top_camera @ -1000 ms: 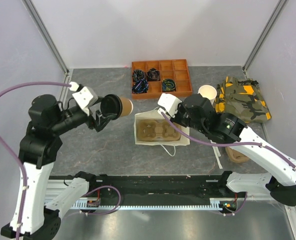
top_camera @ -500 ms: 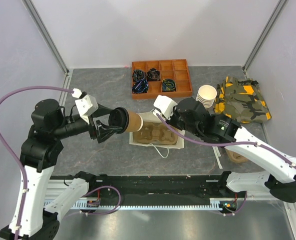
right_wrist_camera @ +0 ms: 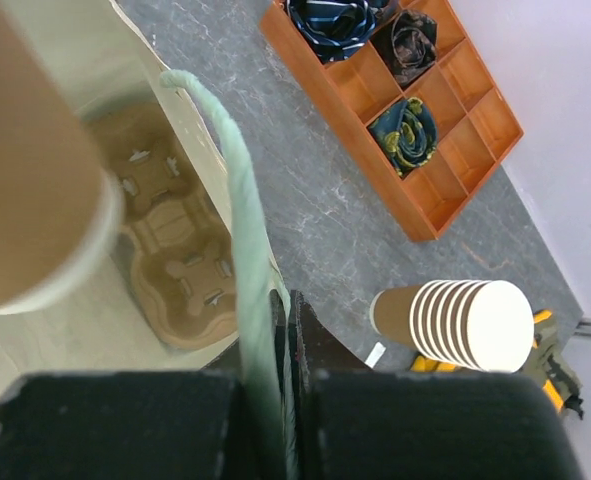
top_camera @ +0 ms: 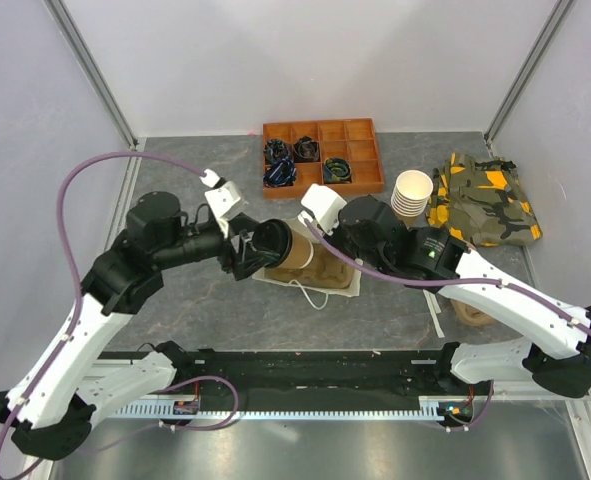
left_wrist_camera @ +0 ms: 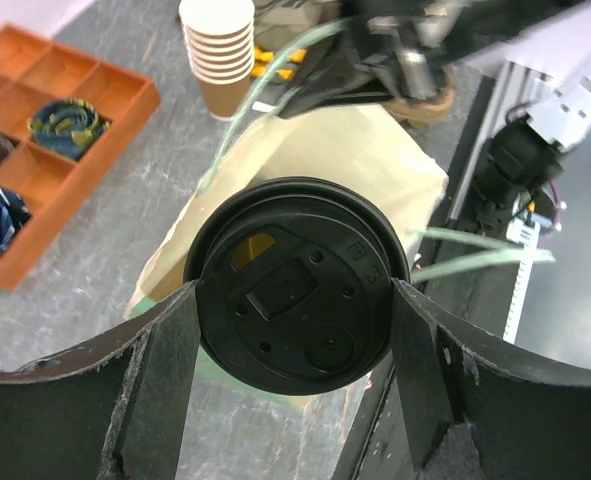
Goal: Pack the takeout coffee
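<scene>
Top view, centre of frame: takeout coffee (top_camera: 299, 247) is held sideways above the counter (top_camera: 195, 190). Its black lid (left_wrist_camera: 295, 290) faces left and its tan body points right.

Left gripper (top_camera: 263, 248): jaws sit about lid-width apart and clamp the cup at the lid. In the left wrist view, one finger (left_wrist_camera: 165, 370) is pressed to each side of the lid rim.

The cup hangs over the left end of a cream paper bag (top_camera: 335, 281) held upright by its handle. In the right wrist view the cup's base fills the upper left, directly over a brown pulp tray (right_wrist_camera: 175, 262) that sits inside the bag. Cannot tell whether the cup has passed the bag's rim.

Right gripper (right_wrist_camera: 285, 335): jaws are pinched narrow on the bag's pale cord handle (right_wrist_camera: 241, 200), which runs up from between them at the bag's edge. In the top view the wrist sits just right of the cup.

Other items:
- Orange compartment tray (top_camera: 360, 150), upper centre of the top view. Rolled dark fabric pieces lie in several cells.
- Stack of cream paper cups (top_camera: 412, 193), upright, to the right of the orange tray and well apart from the bag.
- Camouflage cloth (top_camera: 487, 200), right side of the frame, just beside the cup stack.
</scene>
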`<control>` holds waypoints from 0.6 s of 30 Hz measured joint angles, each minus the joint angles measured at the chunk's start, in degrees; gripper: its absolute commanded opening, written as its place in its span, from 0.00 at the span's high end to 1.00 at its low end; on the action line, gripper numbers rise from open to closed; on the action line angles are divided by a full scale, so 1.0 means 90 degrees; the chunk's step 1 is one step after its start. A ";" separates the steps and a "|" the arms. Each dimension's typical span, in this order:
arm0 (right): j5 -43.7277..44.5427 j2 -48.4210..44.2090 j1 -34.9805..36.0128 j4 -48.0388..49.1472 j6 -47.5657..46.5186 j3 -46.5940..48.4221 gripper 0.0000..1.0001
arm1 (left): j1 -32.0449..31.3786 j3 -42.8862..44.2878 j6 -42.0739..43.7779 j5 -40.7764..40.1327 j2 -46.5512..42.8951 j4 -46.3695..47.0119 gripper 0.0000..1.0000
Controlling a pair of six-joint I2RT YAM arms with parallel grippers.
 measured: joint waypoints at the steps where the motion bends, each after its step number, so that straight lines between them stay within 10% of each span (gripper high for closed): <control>1: 0.0000 0.0002 0.0000 -0.0002 0.0053 0.0012 1.00 | -0.0100 -0.0056 -0.0104 -0.0153 0.0068 0.0117 0.57; 18: 0.0187 0.0090 0.0024 0.0102 0.1348 0.0257 1.00 | -0.0831 -0.1506 -0.0826 -0.1916 0.0697 0.1831 0.58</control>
